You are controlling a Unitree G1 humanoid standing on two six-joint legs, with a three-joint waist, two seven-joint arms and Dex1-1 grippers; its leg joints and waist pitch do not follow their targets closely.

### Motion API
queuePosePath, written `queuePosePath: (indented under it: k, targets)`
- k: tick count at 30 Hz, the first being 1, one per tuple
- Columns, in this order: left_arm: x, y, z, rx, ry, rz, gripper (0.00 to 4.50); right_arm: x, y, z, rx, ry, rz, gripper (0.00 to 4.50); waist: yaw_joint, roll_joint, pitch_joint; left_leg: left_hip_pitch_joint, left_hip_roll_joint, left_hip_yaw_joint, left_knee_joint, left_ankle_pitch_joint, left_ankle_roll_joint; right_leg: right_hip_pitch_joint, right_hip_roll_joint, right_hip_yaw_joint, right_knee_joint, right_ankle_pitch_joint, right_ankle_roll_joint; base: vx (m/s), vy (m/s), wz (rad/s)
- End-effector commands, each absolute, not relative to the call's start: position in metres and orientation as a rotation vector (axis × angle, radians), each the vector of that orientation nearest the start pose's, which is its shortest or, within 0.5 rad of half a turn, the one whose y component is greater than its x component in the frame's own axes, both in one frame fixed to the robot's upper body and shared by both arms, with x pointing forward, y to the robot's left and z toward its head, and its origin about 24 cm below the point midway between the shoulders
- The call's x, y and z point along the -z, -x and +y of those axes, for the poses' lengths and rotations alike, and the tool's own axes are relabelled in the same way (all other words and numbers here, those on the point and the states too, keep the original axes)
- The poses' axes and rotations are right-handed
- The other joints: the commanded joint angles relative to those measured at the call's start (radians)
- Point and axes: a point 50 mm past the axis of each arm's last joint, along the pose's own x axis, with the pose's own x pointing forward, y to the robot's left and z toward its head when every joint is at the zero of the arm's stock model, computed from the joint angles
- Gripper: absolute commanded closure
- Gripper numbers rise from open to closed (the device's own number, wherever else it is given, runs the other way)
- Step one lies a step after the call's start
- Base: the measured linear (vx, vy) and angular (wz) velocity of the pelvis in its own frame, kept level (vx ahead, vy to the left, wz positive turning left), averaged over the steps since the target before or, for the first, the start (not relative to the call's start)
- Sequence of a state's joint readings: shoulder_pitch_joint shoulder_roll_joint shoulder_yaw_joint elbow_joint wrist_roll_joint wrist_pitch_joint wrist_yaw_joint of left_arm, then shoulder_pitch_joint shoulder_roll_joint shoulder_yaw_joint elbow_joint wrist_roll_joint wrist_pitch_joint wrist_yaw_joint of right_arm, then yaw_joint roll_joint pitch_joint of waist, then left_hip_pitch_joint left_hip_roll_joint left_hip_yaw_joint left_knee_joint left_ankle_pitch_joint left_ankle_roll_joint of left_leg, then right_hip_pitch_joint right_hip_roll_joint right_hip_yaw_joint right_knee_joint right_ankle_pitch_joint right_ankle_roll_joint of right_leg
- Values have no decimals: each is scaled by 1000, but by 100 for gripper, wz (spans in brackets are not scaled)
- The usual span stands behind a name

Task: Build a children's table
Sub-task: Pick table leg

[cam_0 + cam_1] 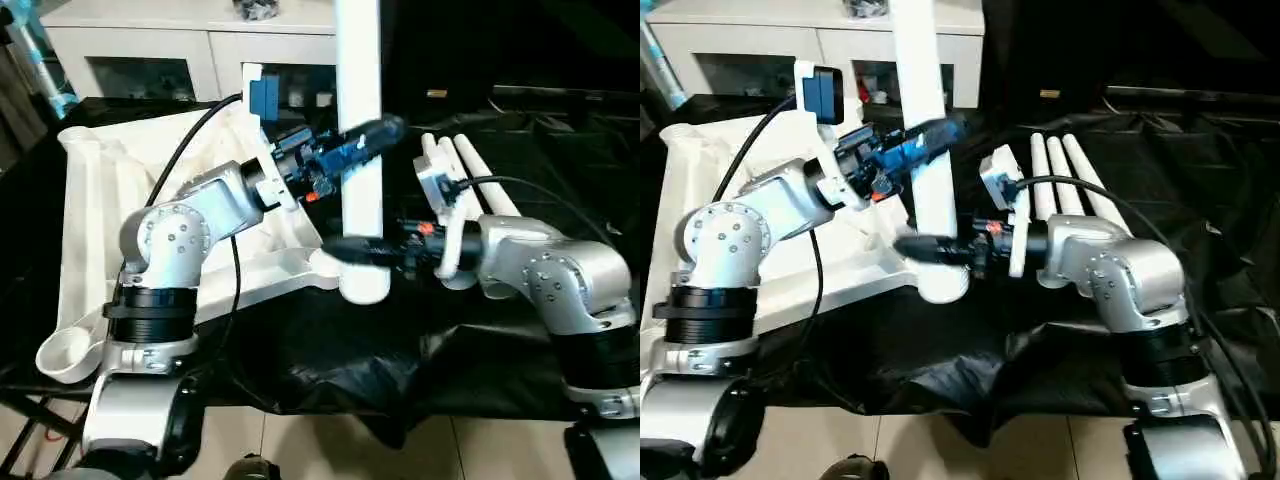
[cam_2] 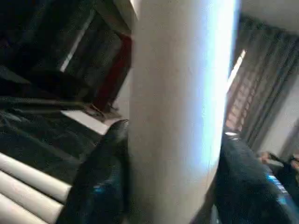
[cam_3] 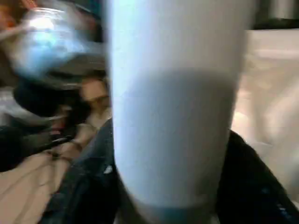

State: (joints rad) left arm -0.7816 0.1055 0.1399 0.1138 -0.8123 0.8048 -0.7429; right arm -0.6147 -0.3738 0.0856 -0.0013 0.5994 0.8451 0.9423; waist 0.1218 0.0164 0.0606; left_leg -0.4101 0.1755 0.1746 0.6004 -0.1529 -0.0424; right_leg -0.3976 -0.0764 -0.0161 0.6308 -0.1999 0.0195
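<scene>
**A:** Two grippers on one leg right now. The white leg (image 1: 360,150) stands upright in the middle of the frame, its bottom end held up just beside the corner socket (image 1: 365,283) of the table top (image 1: 110,210), which lies ribbed side up on the black-draped work table (image 1: 330,350) at the left.

**B:** Are both actually grabbing it?

**A:** Looks like it. The left gripper (image 1: 362,138) is clamped around the leg about halfway up, one black finger (image 2: 100,172) on each side of the tube. The right gripper (image 1: 350,250) grasps the same leg lower down, just above its free bottom end, fingers (image 3: 88,186) hugging it.

**B:** Other legs?

**A:** Three spare legs (image 1: 1065,175) lie side by side on the black cloth, right of centre, behind the right arm. White cabinet (image 1: 190,45) sits along the top left.
</scene>
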Motion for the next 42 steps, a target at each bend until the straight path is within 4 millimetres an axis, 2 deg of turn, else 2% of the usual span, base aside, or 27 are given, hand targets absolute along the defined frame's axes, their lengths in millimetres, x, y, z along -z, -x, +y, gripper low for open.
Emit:
queuePosePath:
  k: [1,2,4,7,9,11,14,16,19,20,21,22,25,26,28,31,32,38,39,42]
  targets:
    - [-216,-328,71,1173,521,-78,186,-154,-310,-110,-1161,-182,243,227,1,-1,-81,33,38,-12,-63,-173,-21,44,-51,20,-68,-67,-237,0,0,0]
    - [-215,-331,70,1111,491,-89,154,-154,-312,-109,-1134,-188,232,245,-1,-2,-80,32,38,-13,-66,-183,-26,44,-51,19,-71,-81,-224,0,0,0]
    - [-214,-336,69,1022,475,-78,151,-155,-314,-107,-1101,-188,214,248,-3,-3,-81,33,38,-14,-66,-184,-33,45,-51,20,-71,-83,-211,0,0,0]
    - [-210,-342,64,895,390,-44,154,-155,-318,-102,-1033,-182,189,254,-4,-3,-83,32,36,-14,-66,-170,-36,44,-49,20,-69,-64,-195,0,0,0]
    - [-209,-344,62,846,400,-26,154,-155,-319,-99,-1024,-178,182,255,-4,-2,-83,31,35,-13,-64,-165,-35,45,-50,20,-68,-57,-199,0,0,0]
    - [-209,-347,61,792,406,-18,186,-155,-319,-97,-1014,-173,176,255,-4,-3,-83,30,35,-14,-63,-156,-31,46,-49,20,-67,-37,-202,0,0,0]
    - [-210,-351,61,727,392,-51,191,-156,-320,-93,-999,-169,163,255,-4,-5,-82,30,34,-13,-63,-161,-23,46,-49,20,-72,-50,-197,0,0,0]
    - [-210,-351,61,732,393,-58,233,-157,-320,-92,-996,-162,160,255,-4,-6,-81,30,34,-13,-64,-164,-23,47,-49,20,-72,-63,-192,0,0,0]
    - [-212,-349,60,754,399,-62,233,-157,-321,-93,-985,-150,156,255,-3,-5,-82,30,34,-12,-63,-158,-23,44,-50,20,-71,-60,-196,0,0,0]
    - [-212,-348,59,771,402,-62,252,-156,-321,-93,-974,-139,153,220,-4,-4,-82,30,34,-13,-62,-161,-23,44,-49,20,-71,-60,-197,0,0,0]
    - [-212,-347,58,780,408,-59,252,-156,-322,-94,-967,-135,152,220,-4,-5,-82,30,35,-13,-63,-161,-24,44,-49,20,-70,-61,-198,0,0,0]
    - [-211,-347,58,786,412,-56,258,-155,-323,-96,-966,-145,157,185,-5,-3,-81,31,34,-13,-63,-166,-25,44,-48,20,-71,-62,-199,0,0,0]
    - [-211,-346,56,808,410,-51,262,-156,-323,-100,-978,-148,164,183,-5,-4,-81,31,35,-13,-63,-171,-22,44,-48,20,-71,-63,-200,0,0,0]
    - [-211,-345,55,816,408,-50,264,-156,-323,-101,-982,-142,166,160,-4,-4,-81,31,35,-13,-63,-169,-20,45,-48,20,-71,-60,-200,0,0,0]
    - [-212,-344,54,834,401,-50,264,-157,-322,-104,-1008,-132,177,143,-4,-6,-81,30,34,-12,-62,-163,-17,45,-47,20,-71,-53,-201,0,0,0]
    - [-212,-343,53,863,374,-49,264,-163,-319,-116,-1078,-100,202,143,1,-8,-81,32,36,-12,-60,-162,-5,49,-48,21,-71,-52,-198,0,0,0]
    - [-212,-343,53,866,372,-51,264,-165,-319,-118,-1087,-100,204,143,-1,-9,-80,29,34,-12,-60,-155,-2,48,-48,21,-70,-48,-200,0,0,0]
    - [-213,-339,52,926,367,-45,264,-171,-314,-133,-1187,-96,239,143,-2,-11,-83,27,34,-11,-55,-134,24,50,-50,19,-68,-32,-230,0,0,0]
    - [-213,-339,52,928,367,-45,264,-171,-314,-133,-1188,-96,240,143,-1,-21,-83,28,35,-10,-55,-127,31,51,-52,18,-66,-37,-238,0,0,0]
    - [-213,-331,48,1010,365,-34,264,-169,-313,-134,-1230,-92,276,143,0,-17,-82,30,37,-8,-53,-125,38,48,-52,19,-67,-49,-249,0,0,0]
